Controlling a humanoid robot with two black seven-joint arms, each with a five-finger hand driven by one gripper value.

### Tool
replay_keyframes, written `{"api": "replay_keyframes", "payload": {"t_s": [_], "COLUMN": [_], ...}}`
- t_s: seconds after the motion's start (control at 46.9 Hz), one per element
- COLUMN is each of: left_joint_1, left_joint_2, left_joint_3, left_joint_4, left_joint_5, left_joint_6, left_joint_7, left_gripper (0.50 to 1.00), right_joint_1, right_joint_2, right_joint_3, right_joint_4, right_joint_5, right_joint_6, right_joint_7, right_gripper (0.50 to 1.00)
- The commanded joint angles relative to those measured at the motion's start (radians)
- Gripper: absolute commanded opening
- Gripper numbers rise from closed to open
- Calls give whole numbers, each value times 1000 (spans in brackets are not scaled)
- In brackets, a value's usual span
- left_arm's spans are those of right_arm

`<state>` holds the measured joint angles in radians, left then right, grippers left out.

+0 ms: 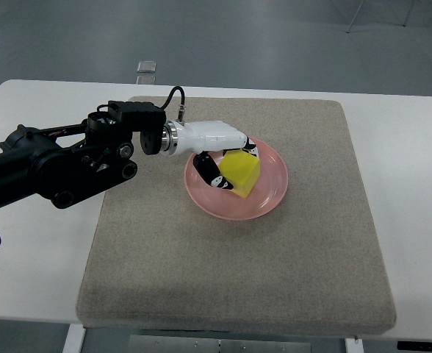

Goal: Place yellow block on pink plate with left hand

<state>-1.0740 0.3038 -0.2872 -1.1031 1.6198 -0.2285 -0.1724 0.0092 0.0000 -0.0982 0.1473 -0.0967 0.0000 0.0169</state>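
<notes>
From the top view, my worry is the release: if I open the left hand (pixel 220 158) too fast or pull back with a finger snagged, the yellow block (pixel 242 171) could tip off the pink plate (pixel 267 195) onto the mat (pixel 231 272). The block sits over the plate's middle, clasped between my fingers (pixel 210 170).

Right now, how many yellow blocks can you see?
1. The yellow block is over the pink plate, in the middle of the mat, with the left hand gripping it. Nothing seems to be hiding another.
</notes>
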Motion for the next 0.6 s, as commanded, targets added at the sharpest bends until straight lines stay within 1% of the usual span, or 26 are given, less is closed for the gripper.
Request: {"api": "replay_keyframes", "payload": {"t_s": [0.0,0.043,0.107,0.128,0.213,0.277,0.384,0.491,0.576], "left_joint_1": [-1,0,0,0,-1,-1,-7,-11,-21], "left_joint_2": [1,1,6,6,11,18,40,63,101], "left_joint_3": [0,-1,-1,-1,-3,-16,-64,-130,-142], "left_joint_4": [0,0,0,0,-3,-9,-11,-3,-3], "left_joint_5": [-1,-1,-1,-3,-14,-24,-57,-155,-253], "left_joint_6": [-9,-9,-14,-14,-15,-29,-84,-144,-183], "left_joint_7": [1,1,1,1,2,2,2,2,2], "left_gripper": [807,876,943,960,992,992,994,994,994], "right_joint_1": [0,0,0,0,0,0,0,0,0], "right_joint_2": [0,0,0,0,0,0,0,0,0], "right_joint_3": [0,0,0,0,0,0,0,0,0], "right_joint_4": [0,0,0,0,0,0,0,0,0], "right_joint_5": [0,0,0,0,0,0,0,0,0], "right_joint_6": [0,0,0,0,0,0,0,0,0], "right_joint_7": [0,0,0,0,0,0,0,0,0], "right_gripper": [924,924,924,924,924,924,924,924,924]}}
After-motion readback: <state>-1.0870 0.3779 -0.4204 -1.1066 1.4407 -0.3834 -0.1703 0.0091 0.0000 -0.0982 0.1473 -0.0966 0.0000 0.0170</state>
